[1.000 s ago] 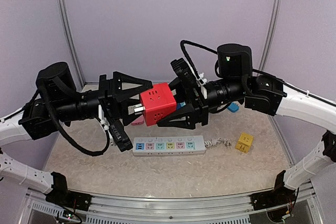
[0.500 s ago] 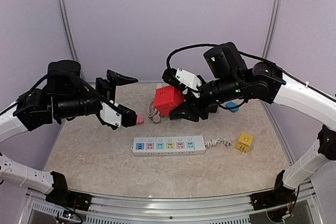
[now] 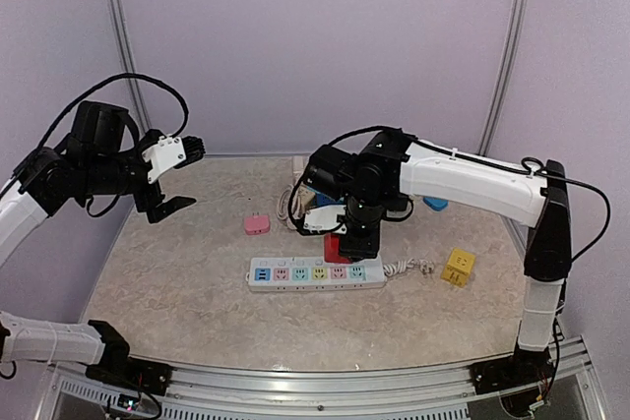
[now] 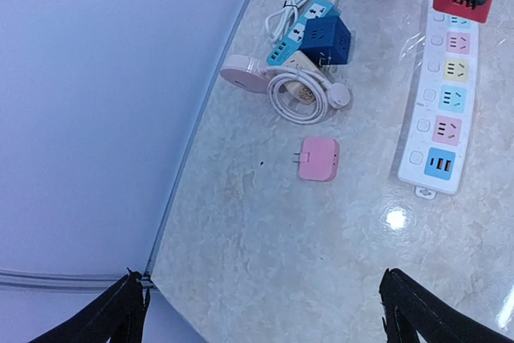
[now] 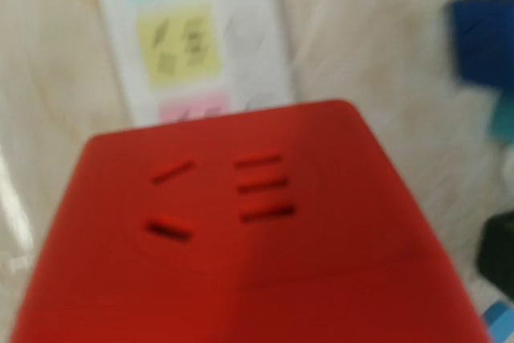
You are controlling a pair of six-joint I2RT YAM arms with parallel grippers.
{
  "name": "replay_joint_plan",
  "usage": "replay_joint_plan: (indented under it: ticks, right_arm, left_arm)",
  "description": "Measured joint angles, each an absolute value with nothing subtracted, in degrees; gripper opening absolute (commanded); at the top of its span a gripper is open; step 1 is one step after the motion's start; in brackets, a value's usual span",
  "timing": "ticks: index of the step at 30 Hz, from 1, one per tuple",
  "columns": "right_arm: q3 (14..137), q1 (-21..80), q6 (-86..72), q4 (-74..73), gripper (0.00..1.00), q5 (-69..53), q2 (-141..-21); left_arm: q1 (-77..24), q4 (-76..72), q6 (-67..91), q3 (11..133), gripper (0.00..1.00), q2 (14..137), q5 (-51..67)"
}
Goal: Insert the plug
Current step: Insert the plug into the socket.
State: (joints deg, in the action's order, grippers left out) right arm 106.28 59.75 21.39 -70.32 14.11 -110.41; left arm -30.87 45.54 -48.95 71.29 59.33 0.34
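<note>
I see a pink adapter (image 3: 257, 224) lying left of the right gripper (image 3: 337, 243); a yellow cube socket (image 3: 458, 266) sits to its right.

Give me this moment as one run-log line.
right gripper: holding red cube plug over power strip | left gripper: open, empty | pink plug: on table

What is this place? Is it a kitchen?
No, it looks like a robot lab booth: robot arms bolted to a metal rail, plain purple walls around a table, and a power strip and yellow plug cube laid out.
</note>
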Motion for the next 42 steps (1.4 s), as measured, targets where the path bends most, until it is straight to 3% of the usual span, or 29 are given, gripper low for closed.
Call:
replay_joint_plan:
  ticks: [15, 42]
  right_arm:
    - [105.3, 54.9, 26.3, -76.1, 0.00, 13.2, -117.8]
    - [104.6, 54.6, 24.9, -76.2, 0.00, 15.1, -121.7]
  left_arm:
    - [-30.3, 42.6, -35.2, 57.0, 0.99, 51.7, 9.1]
    - [-32.3, 37.7, -36.2, 54.8, 0.99, 51.4, 7.6]
